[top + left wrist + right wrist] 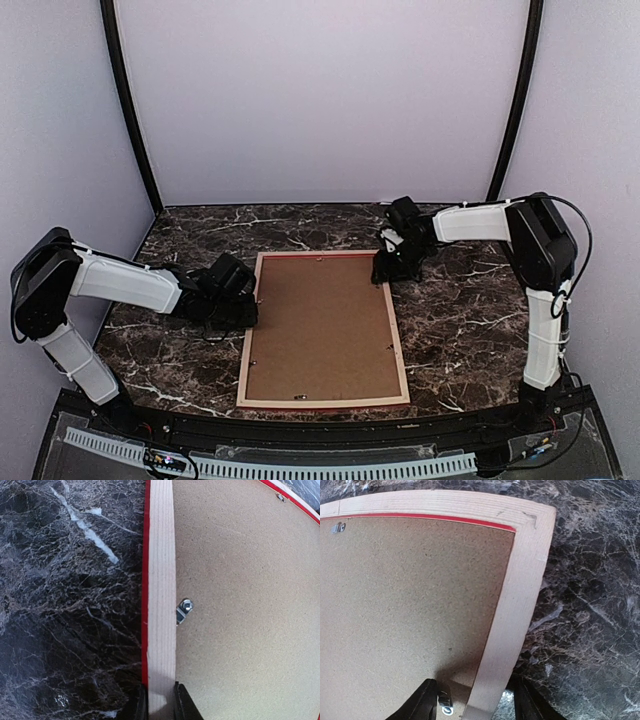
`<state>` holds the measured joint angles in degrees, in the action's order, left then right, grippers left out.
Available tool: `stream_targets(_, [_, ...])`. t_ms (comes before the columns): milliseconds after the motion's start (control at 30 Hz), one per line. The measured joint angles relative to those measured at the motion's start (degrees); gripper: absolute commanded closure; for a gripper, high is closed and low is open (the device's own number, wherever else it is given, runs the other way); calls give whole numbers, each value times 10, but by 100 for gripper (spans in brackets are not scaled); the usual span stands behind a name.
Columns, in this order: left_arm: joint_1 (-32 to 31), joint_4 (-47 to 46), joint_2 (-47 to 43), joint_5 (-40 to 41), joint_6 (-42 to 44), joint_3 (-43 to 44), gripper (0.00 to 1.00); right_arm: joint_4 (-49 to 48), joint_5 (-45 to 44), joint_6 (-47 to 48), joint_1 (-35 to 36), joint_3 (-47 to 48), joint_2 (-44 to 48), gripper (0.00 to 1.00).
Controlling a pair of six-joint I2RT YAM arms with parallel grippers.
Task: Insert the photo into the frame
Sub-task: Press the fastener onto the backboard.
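I am looking down at the big dark marble table (470, 320) with white veins, and it is filling most of the view from above. The large thin picture frame (322, 403) is lying flat in the middle of the table. Its pale wood back is facing up, and only a thin line of bright red is showing along its edges. A plain brown backing board (320, 320) is sitting inside the frame and covering the whole opening, so I cannot tell what is lying under it. The white and black left arm (120, 283) is reaching in low from the left side. The right arm (470, 222) is bending down from the right toward the far right corner of the frame. The left gripper (161, 705) is sitting at the frame's left rail, a bit beyond its middle. One of its black fingers (187, 707) is on the board side of the rail and the other is on the table side, and both are pressing close against the wood and pinching the rail. The right gripper (475, 702) is hanging over the right rail, just below the far right corner. Its fingers (422, 702) are spread wide, with one over the board and one over the marble, and there is a gap between the inner finger and the wood. A small silver metal clip (183, 611) is poking from the left rail onto the board, just ahead of the left gripper. Another small clip (445, 707) is sitting beside the right gripper's inner finger.
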<state>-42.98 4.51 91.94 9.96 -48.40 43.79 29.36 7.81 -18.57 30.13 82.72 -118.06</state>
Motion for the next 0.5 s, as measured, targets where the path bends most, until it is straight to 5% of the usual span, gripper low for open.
stream_targets(500, [0,0,0,0,0,0,100,-7,8,-2,-11,-4,0,55])
